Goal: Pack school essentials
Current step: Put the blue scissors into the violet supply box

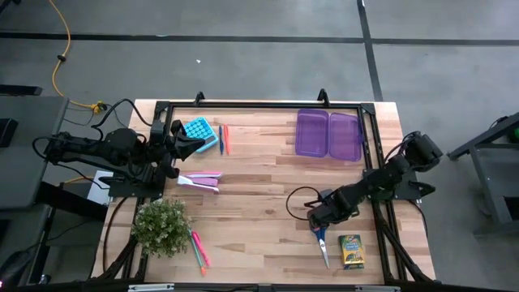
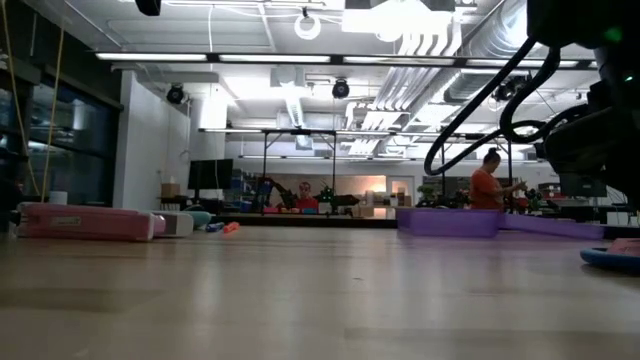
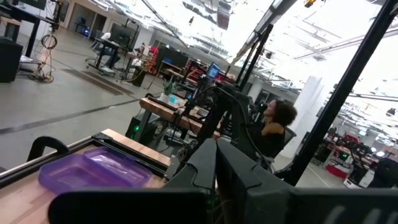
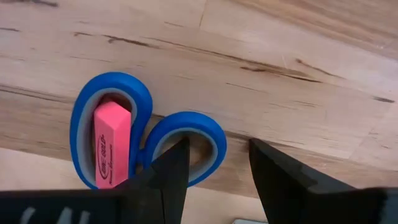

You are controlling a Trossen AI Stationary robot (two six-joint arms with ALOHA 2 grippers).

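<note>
The scissors (image 1: 323, 246) lie flat near the table's near right corner. Their blue handle loops (image 4: 186, 127) fill the right wrist view, and a pink eraser (image 4: 112, 146) lies inside the larger loop. My right gripper (image 4: 217, 155) is open and points down over the smaller loop, one finger over its hole and one outside its rim. The yellow-green crayon box (image 1: 351, 251) lies just right of the scissors. Blue and orange pens (image 1: 221, 139) lie far left, and pink and green pens (image 1: 197, 247) near left. My left gripper (image 1: 188, 139) hovers shut beside a light blue item (image 1: 197, 128). My right gripper stands astride the rim of the scissors' smaller handle loop (image 4: 214, 140), coming from above. I cannot tell whether either finger touches it. The scissors lie flat on the table.
The purple case (image 1: 328, 134) lies open at the far right of the table. The bushy potted plant (image 1: 162, 225) stands near left. A pink item (image 1: 201, 180) lies left of centre. A black frame (image 1: 259, 104) rims the table. The middle boards are bare. A person (image 3: 277, 127) sits beyond the table.
</note>
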